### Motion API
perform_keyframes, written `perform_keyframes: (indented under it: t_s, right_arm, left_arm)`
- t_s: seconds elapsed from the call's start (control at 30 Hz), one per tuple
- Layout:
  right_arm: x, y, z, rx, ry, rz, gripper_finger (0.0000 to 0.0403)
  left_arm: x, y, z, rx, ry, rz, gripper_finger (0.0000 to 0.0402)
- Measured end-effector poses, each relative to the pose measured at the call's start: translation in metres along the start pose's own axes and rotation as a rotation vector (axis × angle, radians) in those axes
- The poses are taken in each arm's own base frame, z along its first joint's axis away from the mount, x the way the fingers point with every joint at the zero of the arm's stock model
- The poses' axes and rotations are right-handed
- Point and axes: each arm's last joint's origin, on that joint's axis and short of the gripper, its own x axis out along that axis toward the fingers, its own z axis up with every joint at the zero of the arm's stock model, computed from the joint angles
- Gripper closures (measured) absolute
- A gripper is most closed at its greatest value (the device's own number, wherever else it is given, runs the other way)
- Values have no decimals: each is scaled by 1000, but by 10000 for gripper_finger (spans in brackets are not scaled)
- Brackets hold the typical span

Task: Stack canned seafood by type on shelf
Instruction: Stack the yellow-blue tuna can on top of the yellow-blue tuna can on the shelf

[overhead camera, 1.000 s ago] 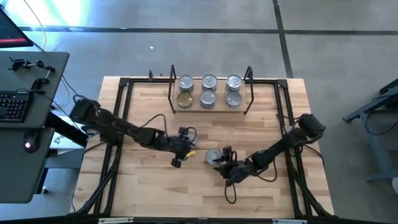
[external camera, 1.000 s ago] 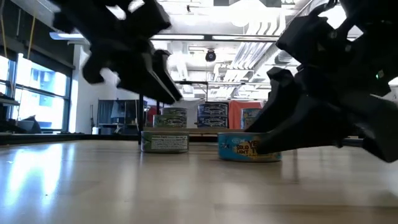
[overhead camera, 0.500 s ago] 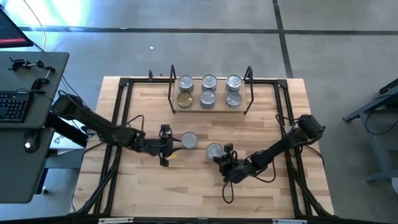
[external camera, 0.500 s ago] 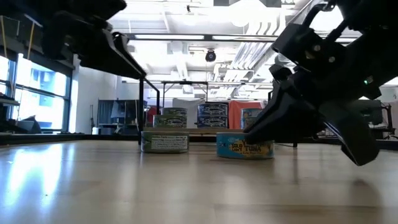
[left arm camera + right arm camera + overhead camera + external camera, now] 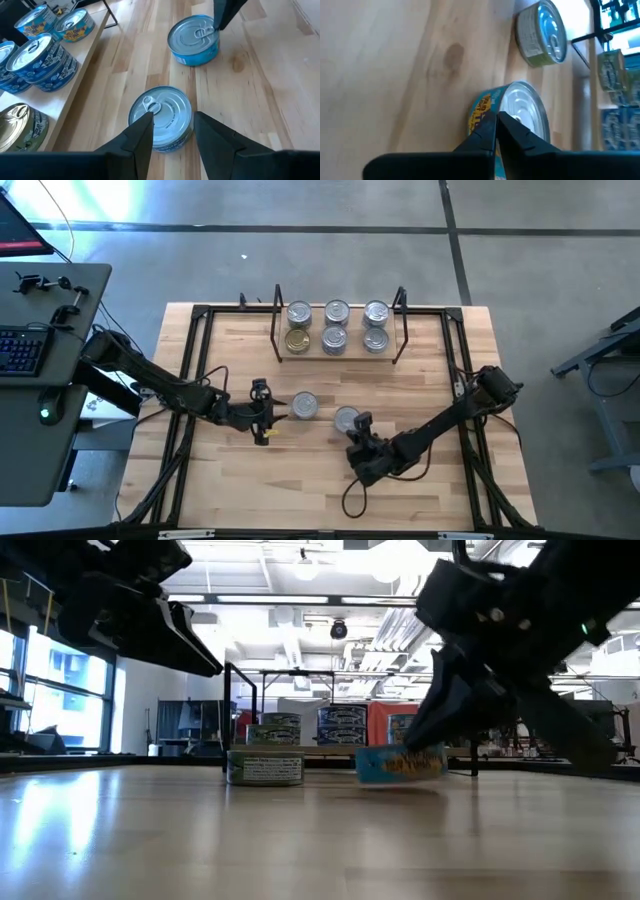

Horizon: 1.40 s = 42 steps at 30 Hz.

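Two tins lie loose on the table. One, with a silver lid (image 5: 304,406), sits flat just ahead of my open left gripper (image 5: 172,127), whose fingers stand short of it on either side. The other, a blue-labelled tin (image 5: 346,419), has my right gripper (image 5: 496,120) shut at its rim, coming from the table's near right. Several more tins, one with a gold lid (image 5: 297,340), stand on the wooden board of the shelf (image 5: 352,353) at the far edge. My right gripper's shut fingertips meet the blue-labelled tin at the rim of its lid (image 5: 506,111), on the side nearest the gripper. The fingers slant down from the near right. Whether they pinch the rim or the pull tab I cannot tell. In the low view the tin (image 5: 400,763) sits tilted, its gripper side raised.
A black tube frame (image 5: 196,360) runs round the table's edges. Bare wood lies along the near edge (image 5: 300,490) and between the loose tins and the shelf. A desk with a keyboard (image 5: 20,350) stands off the table's left.
My left gripper has drawn back toward the table's left edge, leaving the silver-lidded tin flat on the wood. My right gripper has shut at the blue-labelled tin's rim, tipped and risen a little. That tin now stands tilted, with one side off the table.
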Motion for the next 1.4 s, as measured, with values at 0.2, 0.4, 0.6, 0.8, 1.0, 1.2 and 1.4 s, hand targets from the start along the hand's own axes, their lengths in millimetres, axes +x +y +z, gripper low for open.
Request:
perform_keyframes:
  t_s: [0.2,0.4,0.6,0.8,1.0,1.2,1.4]
  right_arm:
    - [-7,-7,11,-2,5,-78,403]
    - [-8,-8,9,44,21,-131,403]
    - [-4,-1,-8,160,42,-140,401]
    - [-4,3,-7,293,-2,-117,403]
    - [5,-7,2,355,-46,-65,360]
    - [18,-20,5,368,-54,-25,280]
    - [41,-15,0,381,-22,21,286]
  left_arm:
    - [0,0,0,1,1,1,269]
    - [0,0,0,2,1,1,269]
    - [0,0,0,2,1,1,269]
    - [0,0,0,2,0,0,269]
    - [0,0,1,-1,-4,0,269]
    - [2,-1,0,2,1,0,269]
    - [6,-4,-3,13,19,1,269]
